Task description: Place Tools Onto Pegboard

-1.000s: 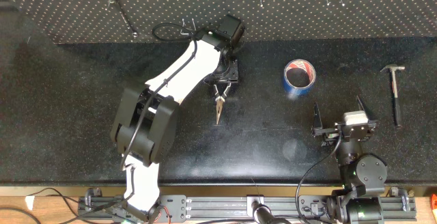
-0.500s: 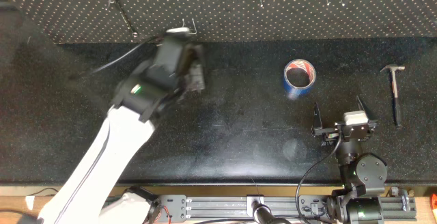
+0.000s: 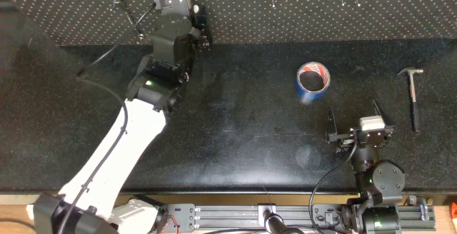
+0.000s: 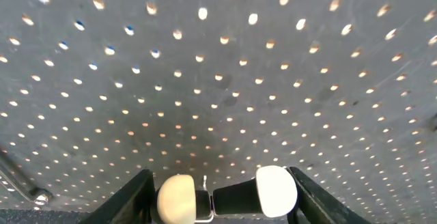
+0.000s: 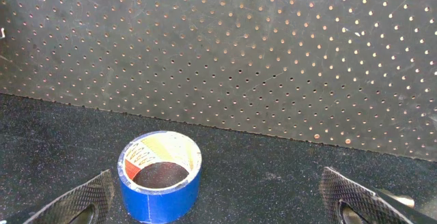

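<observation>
Pliers [image 4: 276, 190] clamped in left gripper [image 4: 222, 202] at pegboard [image 4: 218, 80]; right gripper [image 5: 215, 209] spread wide, empty, near tape roll [image 5: 161, 176].

White-shelled left arm [image 3: 123, 145], black joints, black cables [image 3: 315, 186], black right tool [image 3: 353, 120]

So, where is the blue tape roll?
Top view, right of centre: the blue tape roll sits on the worktop, left of the hammer, below the pegboard.
</observation>
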You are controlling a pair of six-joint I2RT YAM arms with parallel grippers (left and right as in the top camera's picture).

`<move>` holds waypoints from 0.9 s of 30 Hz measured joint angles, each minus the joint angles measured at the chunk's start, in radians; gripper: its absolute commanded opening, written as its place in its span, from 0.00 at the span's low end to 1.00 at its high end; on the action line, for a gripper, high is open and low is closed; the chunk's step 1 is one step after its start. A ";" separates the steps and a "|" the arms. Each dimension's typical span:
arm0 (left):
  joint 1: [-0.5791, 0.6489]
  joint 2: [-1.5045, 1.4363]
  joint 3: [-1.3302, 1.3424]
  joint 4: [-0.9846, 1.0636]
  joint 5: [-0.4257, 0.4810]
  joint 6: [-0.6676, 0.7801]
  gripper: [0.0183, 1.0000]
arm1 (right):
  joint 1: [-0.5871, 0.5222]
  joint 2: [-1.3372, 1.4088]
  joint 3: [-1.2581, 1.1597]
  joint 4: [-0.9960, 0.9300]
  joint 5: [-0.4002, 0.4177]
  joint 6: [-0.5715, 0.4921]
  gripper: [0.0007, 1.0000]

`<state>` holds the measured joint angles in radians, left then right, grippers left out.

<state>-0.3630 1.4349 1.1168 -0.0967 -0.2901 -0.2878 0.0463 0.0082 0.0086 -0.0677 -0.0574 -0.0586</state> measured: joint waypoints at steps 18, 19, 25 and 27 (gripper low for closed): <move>0.040 0.119 0.000 0.112 -0.018 0.020 0.01 | 0.000 0.000 0.000 0.000 0.000 0.000 0.98; 0.042 0.121 0.000 0.114 -0.018 0.024 0.01 | 0.000 0.000 0.000 0.000 0.000 0.000 0.98; 0.047 0.135 0.024 0.079 -0.010 0.027 0.01 | 0.000 0.000 0.000 0.000 0.000 0.000 0.98; 0.047 0.134 0.035 0.048 0.000 0.030 0.01 | 0.000 0.000 0.000 0.000 0.000 0.000 0.98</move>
<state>-0.3164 1.5692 1.1515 -0.0483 -0.2901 -0.2581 0.0463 0.0082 0.0086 -0.0677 -0.0574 -0.0586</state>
